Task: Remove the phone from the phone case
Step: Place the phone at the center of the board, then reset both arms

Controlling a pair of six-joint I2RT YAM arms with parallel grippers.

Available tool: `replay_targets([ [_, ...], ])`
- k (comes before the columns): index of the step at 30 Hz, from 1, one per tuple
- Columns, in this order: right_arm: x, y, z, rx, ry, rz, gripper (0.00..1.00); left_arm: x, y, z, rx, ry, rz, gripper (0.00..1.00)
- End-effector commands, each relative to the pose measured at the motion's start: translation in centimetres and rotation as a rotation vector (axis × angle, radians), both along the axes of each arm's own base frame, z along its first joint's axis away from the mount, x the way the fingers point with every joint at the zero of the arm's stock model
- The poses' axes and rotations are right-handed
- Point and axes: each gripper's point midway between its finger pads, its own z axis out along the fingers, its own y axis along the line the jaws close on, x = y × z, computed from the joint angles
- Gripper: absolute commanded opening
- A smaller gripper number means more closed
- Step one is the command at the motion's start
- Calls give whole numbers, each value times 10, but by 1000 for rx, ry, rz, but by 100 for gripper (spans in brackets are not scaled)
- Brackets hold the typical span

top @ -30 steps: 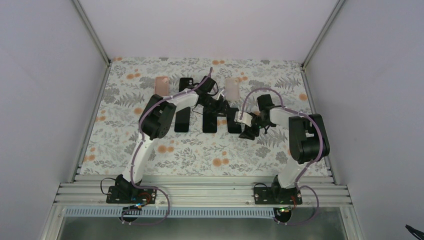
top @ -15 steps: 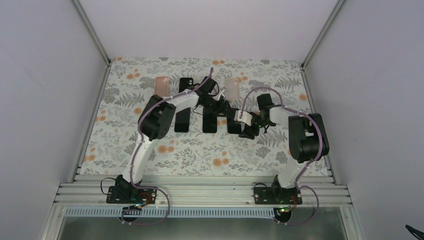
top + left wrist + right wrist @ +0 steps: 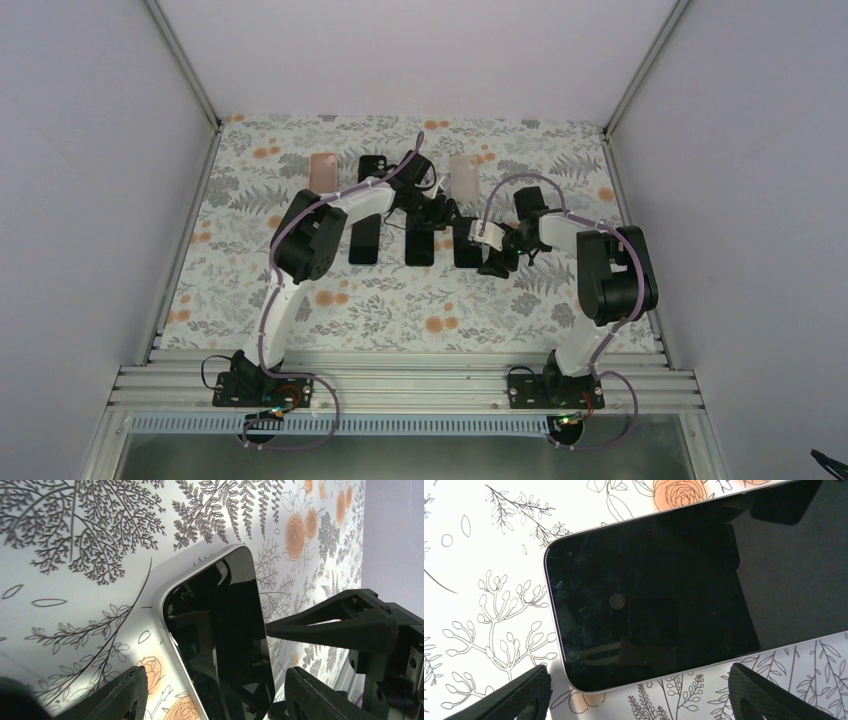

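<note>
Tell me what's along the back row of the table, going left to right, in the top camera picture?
pink case → black case → paler pink case

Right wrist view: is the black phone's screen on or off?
Off: the glossy black rectangular phone lies flat, screen dark, showing only reflections.

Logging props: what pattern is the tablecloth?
Tablecloth: white, grey ferns, orange flowers; best in left wrist view.
</note>
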Motion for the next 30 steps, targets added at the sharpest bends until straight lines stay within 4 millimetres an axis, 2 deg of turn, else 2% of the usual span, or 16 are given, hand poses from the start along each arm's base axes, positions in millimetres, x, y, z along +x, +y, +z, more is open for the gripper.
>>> replay_targets([
  [1,7,6,15,30,-20,-5,83,6,6,33,21,-91,14,68],
  [5,13,14,49,101,-46,-19,84,19,13,62,27,-192,20,69],
  [10,24,25,110,206,-119,-41,86,39,32,105,34,-337,20,69],
  [14,32,34,159,295,-163,-63,87,46,46,153,46,-506,-6,69],
  [17,40,41,203,373,-208,-79,89,47,60,189,44,-620,-14,69],
  [19,45,45,231,427,-231,-96,90,45,72,212,37,-683,-20,73],
  [20,48,47,246,454,-241,-105,90,44,80,226,31,-720,-15,74],
  [22,53,50,272,501,-255,-125,90,43,99,242,24,-760,-6,80],
  [24,57,52,296,549,-266,-146,95,43,121,254,13,-800,7,86],
  [27,62,54,323,608,-261,-191,97,42,157,270,11,-853,43,99],
  [30,67,54,343,647,-266,-233,99,43,196,282,21,-891,108,100],
])
